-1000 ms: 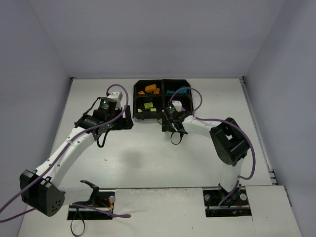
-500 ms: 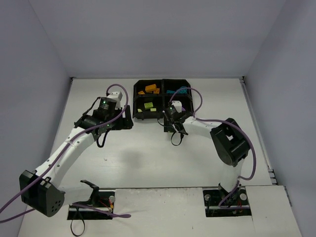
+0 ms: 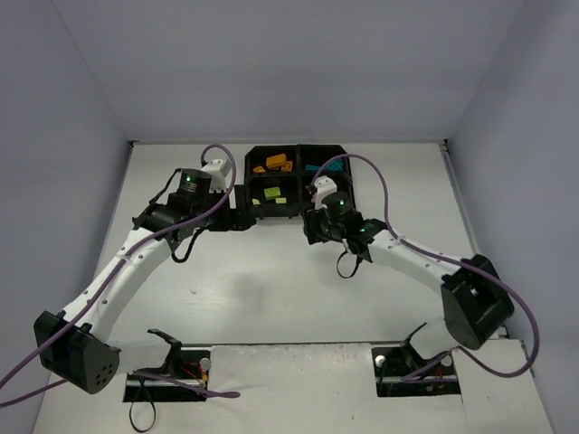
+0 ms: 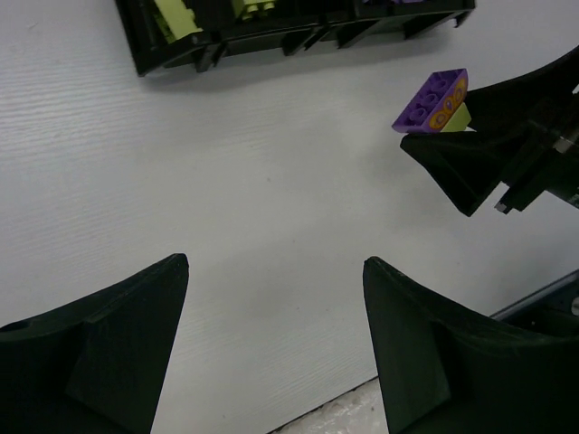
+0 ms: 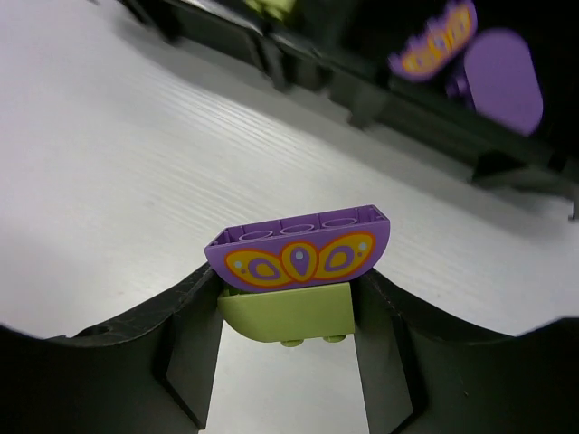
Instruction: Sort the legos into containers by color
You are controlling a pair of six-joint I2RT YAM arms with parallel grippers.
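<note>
White table (image 3: pixel 271 289), grey walls (image 3: pixel 271 72): left gripper (image 4: pixel 276 267) gapes, right gripper (image 5: pixel 289 282) clamps stacked purple-green legos (image 5: pixel 298 258).

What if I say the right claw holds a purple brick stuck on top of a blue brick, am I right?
Not quite. The right claw holds a purple brick stuck on top of a yellow-green brick, not a blue one. The right wrist view shows it.

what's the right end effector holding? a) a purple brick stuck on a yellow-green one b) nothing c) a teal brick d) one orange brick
a: the right wrist view shows a purple brick sitting on a yellow-green brick, which is clamped between the fingers of the right end effector.
</note>
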